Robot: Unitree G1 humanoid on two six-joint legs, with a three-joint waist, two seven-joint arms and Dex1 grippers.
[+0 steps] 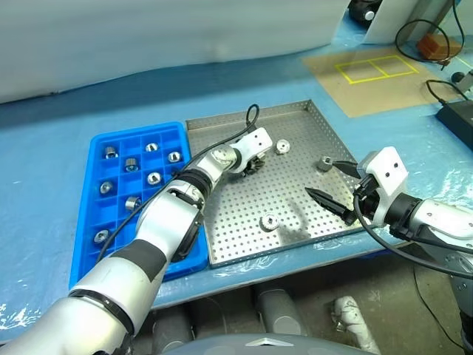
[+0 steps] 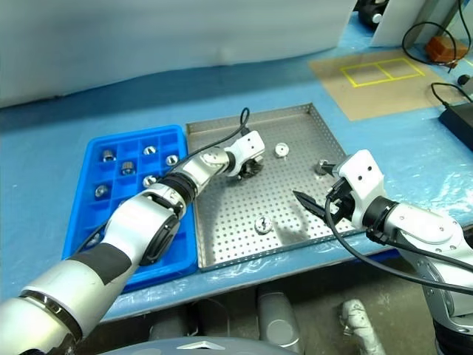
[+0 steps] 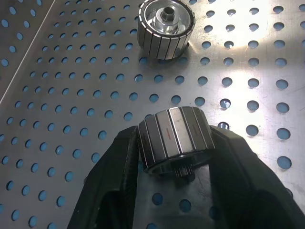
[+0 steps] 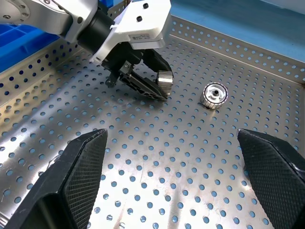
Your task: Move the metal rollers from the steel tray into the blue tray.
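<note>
Eight-ish rollers (image 1: 154, 177) already sat in the blue tray (image 1: 171, 132). Left gripper (image 3: 174, 157) pinched one; three waited on the steel tray (image 1: 244, 214) around 3 o'clock. Right gripper (image 4: 174, 176) gaped wide, empty.

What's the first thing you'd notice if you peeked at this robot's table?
The left gripper stands out first, its two black fingers closed around a shiny metal roller on the dotted steel tray. Right beside that sits the bright blue tray, with more rollers tucked into its little square compartments. The right gripper hangs wide open over the steel tray's near right side, holding nothing.
</note>
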